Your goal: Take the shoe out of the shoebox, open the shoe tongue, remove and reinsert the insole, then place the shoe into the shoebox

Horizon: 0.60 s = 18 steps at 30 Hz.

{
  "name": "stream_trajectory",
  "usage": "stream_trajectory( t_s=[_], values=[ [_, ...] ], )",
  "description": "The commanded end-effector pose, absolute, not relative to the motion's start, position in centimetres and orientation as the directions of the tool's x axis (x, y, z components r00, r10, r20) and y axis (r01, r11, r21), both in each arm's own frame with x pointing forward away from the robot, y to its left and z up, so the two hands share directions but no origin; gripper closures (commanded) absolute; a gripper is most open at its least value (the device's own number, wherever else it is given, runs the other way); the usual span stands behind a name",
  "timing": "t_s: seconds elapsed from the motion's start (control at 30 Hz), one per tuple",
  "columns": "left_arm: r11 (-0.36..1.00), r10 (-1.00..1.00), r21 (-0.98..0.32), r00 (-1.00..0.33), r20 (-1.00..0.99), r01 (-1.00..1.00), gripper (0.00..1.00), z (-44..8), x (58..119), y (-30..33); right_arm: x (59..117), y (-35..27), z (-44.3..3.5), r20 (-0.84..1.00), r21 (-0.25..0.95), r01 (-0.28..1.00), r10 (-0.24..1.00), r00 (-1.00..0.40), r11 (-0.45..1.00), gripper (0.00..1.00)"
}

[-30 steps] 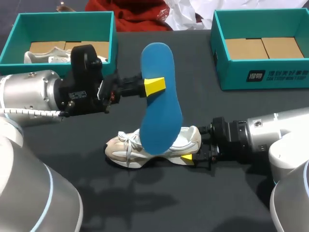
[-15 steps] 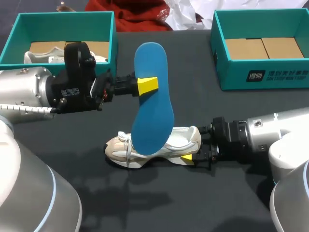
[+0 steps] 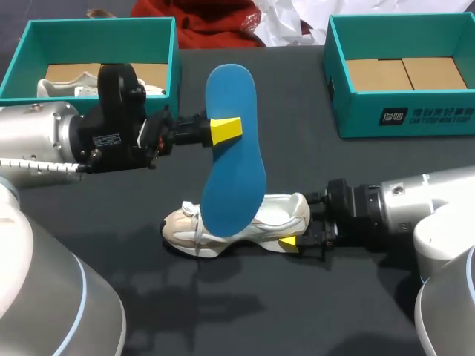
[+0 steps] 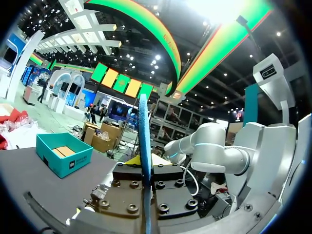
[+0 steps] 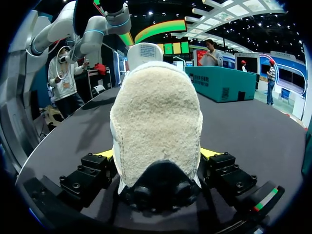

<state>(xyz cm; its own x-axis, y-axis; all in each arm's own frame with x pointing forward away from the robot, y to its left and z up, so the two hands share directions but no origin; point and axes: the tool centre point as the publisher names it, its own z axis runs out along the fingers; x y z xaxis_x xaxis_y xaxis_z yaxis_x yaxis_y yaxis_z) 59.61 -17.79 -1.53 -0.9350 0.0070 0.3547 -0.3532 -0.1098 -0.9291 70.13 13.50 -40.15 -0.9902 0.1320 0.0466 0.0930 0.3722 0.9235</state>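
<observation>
Insole is held pinched in left gripper over shoe; shoe's heel is clamped by right gripper.

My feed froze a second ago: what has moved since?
The left gripper, shut on the insole, carried it left, back toward its own side, then held still. The right gripper stays shut on the shoe at its heel; the shoe and both boxes have not moved.

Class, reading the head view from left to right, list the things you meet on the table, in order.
In order: teal cardboard shoebox → blue foam insole → right gripper → second teal cardboard shoebox. The beige-and-white shoe and the left gripper overlap the insole, so they are left out.
</observation>
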Motion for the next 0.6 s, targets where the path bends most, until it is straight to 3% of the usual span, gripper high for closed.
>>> stream_trajectory(
  t_s=[0.03, 0.6],
  values=[
    [-0.113, -0.011, -0.929, -0.934, 0.356, -0.352, 1.0, -0.9, 59.2, -18.5, 69.7, 13.3, -39.7, 0.04, 0.914, 0.096, 0.146, -0.988, 0.395, 0.0],
    [-0.113, -0.011, -0.929, -0.934, 0.356, -0.352, 1.0, -0.9, 59.2, -18.5, 69.8, 10.2, -37.6, 0.035, 0.671, 0.155, 0.178, -0.983, 0.725, 0.0]
  ],
)
